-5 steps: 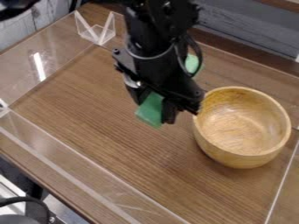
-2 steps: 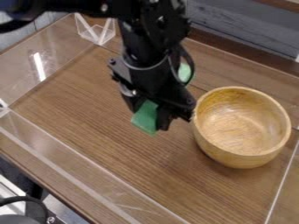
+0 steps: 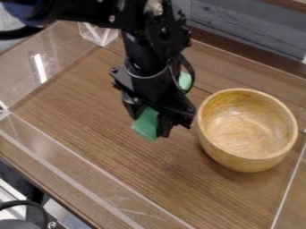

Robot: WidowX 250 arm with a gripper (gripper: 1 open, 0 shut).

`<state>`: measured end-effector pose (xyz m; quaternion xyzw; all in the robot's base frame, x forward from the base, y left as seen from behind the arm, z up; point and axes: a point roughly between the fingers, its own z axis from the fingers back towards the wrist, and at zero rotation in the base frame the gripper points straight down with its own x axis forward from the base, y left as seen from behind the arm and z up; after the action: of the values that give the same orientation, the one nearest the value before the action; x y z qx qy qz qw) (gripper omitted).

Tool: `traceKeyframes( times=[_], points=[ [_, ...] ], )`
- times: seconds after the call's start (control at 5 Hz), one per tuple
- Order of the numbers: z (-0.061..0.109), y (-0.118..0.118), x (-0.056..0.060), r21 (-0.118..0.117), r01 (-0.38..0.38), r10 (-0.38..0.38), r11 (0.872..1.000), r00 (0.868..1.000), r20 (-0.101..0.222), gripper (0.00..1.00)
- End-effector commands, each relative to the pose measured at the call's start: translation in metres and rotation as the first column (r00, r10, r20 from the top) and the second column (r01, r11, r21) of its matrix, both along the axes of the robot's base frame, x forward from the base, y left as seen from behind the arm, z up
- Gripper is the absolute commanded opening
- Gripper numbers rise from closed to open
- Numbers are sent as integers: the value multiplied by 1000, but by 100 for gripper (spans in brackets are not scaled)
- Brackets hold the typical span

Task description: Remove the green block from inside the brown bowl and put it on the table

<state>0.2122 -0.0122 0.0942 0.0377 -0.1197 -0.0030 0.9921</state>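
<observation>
Left of the bowl (image 3: 248, 131), well clear of its rim, the gripper (image 3: 156, 119) grasps the block (image 3: 148, 124) just above the table (image 3: 84, 116), probably low so it can be set down gently

Soft, even light fills a small, grainy, slightly blurred picture, with white glare streaking the clear acrylic walls (image 3: 48, 63) at left and only a faint shadow under the dark arm (image 3: 149, 54).
</observation>
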Motion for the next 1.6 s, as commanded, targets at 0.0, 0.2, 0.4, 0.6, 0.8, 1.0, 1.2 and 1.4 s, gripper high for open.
traceKeyframes(
  times=[0.0,0.2,0.4,0.6,0.8,1.0,1.2,1.4],
  points=[
    [0,3,7,-3,-11,11,1000,1000,20,0],
    [-7,6,10,-3,-17,17,1000,1000,9,0],
    [-14,8,13,-4,-22,22,1000,1000,0,0],
    [-20,11,18,-6,-27,27,1000,1000,-6,0],
    [-26,13,22,-6,-32,32,999,999,-10,0],
    [-31,15,26,-8,-37,36,999,999,-13,0],
    [-35,17,30,-11,-45,44,999,999,-17,100],
    [-41,18,33,-9,-51,51,999,999,-19,100]
  ],
)
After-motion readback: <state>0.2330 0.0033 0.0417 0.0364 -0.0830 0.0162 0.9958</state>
